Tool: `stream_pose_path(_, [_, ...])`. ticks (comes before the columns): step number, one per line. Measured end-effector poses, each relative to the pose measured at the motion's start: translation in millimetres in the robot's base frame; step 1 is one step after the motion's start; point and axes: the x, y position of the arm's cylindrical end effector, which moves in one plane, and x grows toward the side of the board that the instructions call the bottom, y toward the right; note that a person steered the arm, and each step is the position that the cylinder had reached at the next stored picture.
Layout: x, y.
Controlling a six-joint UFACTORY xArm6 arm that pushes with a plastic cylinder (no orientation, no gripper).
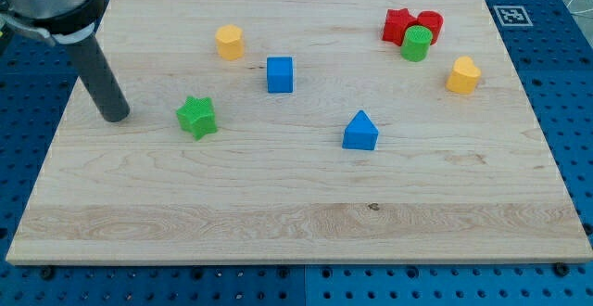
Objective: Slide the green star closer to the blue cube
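The green star (196,117) lies on the wooden board at the view's left of centre. The blue cube (280,74) stands up and to the right of it, apart from it. My tip (115,115) rests on the board to the left of the green star, with a clear gap between them. The rod rises up and to the left toward the view's top corner.
A yellow cylinder-like block (230,42) sits above the star. A blue triangular block (360,132) is near the centre. A red star-like block (399,26), a red cylinder (431,23), a green cylinder (416,44) and a yellow block (462,75) cluster at the top right. The board's left edge (51,148) is near my tip.
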Motion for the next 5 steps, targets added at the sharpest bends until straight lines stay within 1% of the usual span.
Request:
stream_pose_path(1, [20,34])
stream_pose_path(2, [25,67])
stream_pose_path(4, [11,123])
stream_pose_path(5, [-14,125])
